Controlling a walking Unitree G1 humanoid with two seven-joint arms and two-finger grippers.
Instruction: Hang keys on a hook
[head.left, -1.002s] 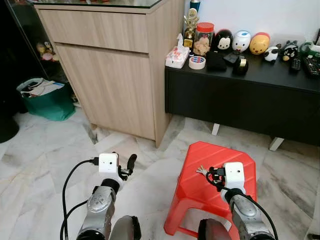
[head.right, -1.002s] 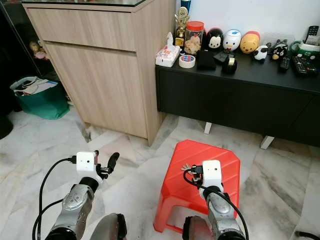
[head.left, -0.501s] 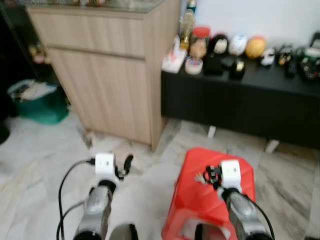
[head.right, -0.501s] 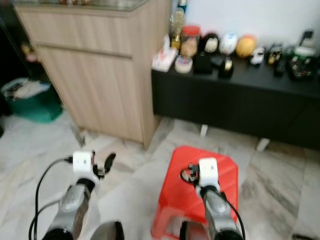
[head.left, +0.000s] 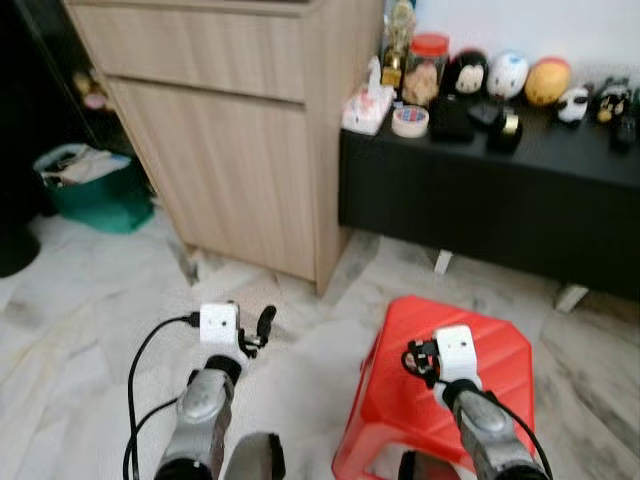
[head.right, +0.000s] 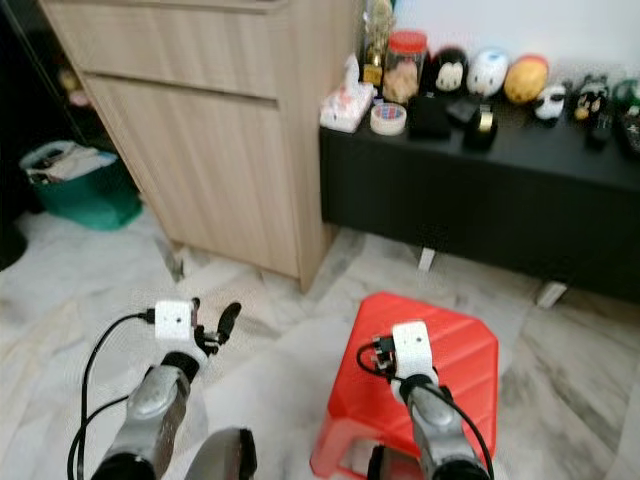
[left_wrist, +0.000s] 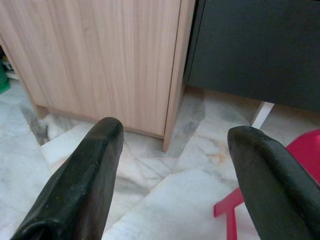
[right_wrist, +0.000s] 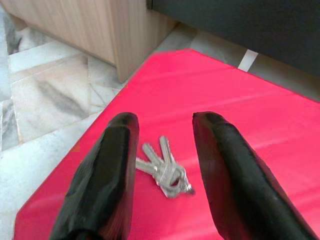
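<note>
Pickup step: right gripper (right_wrist: 162, 135) hovered w/ jaws apart over keys (right_wrist: 164, 168) lying on red stool (right_wrist: 260, 125). Left gripper (left_wrist: 172, 165) idle, jaws apart. Next: lower, close on keys.

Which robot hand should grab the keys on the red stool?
The right one, I think. The right gripper hangs open just above the keys on the red stool. The left gripper is off over the marble floor, away from them.

Both head eyes look down from above; only the right wrist view shows the red stool (right_wrist: 260, 115) close up.
</note>
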